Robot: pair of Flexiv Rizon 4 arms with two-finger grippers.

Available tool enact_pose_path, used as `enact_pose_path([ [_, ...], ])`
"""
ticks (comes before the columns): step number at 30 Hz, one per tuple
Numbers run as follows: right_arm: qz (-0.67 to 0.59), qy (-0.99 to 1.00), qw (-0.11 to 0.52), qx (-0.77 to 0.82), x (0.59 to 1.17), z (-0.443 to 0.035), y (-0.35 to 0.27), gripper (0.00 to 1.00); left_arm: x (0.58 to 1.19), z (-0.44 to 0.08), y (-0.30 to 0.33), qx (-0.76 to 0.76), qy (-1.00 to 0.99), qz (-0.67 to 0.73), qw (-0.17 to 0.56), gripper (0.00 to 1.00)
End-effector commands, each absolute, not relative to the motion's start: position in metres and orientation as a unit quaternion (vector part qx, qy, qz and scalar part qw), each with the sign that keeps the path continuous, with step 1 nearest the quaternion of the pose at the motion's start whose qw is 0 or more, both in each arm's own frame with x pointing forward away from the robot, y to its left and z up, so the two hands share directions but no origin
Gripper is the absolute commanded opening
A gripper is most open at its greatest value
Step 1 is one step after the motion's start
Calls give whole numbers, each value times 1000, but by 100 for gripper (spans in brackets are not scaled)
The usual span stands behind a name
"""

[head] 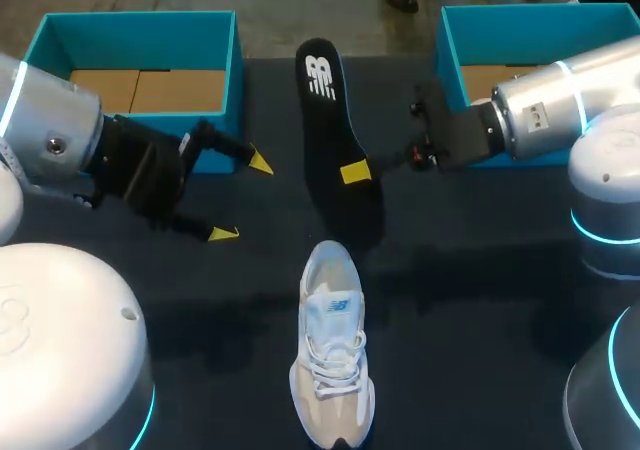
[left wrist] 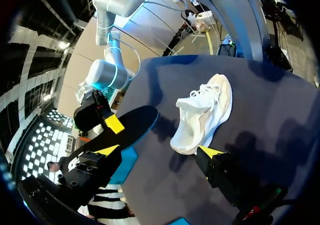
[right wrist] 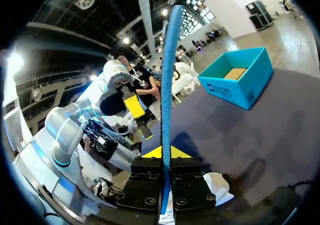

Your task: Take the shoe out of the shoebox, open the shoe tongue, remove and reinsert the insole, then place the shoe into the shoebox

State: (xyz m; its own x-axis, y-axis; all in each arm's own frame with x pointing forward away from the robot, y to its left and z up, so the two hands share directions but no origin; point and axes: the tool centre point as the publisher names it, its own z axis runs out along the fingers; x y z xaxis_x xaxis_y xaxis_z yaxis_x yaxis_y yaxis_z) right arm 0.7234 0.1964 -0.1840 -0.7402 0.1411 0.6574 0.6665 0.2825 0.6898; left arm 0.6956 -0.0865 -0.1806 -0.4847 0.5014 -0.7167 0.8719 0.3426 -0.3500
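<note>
The right gripper [head: 356,172] clamps a black insole [head: 322,110] between its fingers over the dark tabletop [head: 480,280], while the left gripper [head: 241,198] hangs spread wide, holding nothing. The white shoe [head: 330,360] sits on its sole nearer the robot, well apart from the left shoebox [head: 140,25] and the right shoebox [head: 540,15] at the far edge.

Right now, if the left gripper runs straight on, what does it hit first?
Likely the insole held by the right gripper: it lies ahead of the open left gripper, between its fingers. The shoe, lower down on the tabletop, sits just beside that line; depth unclear.
</note>
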Motion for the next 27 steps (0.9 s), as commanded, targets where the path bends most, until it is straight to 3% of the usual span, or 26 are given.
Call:
enact_pose_path([
  [1,-536,-763,244,-266,723,-184,198,0,695,-181,-86,441,780,-366,252,100],
  [16,-573,-763,206,-218,729,-206,190,0,718,-215,-81,268,901,-325,107,100],
  [27,-550,-793,162,-206,723,-224,196,0,718,-242,-87,247,915,-315,50,100],
])
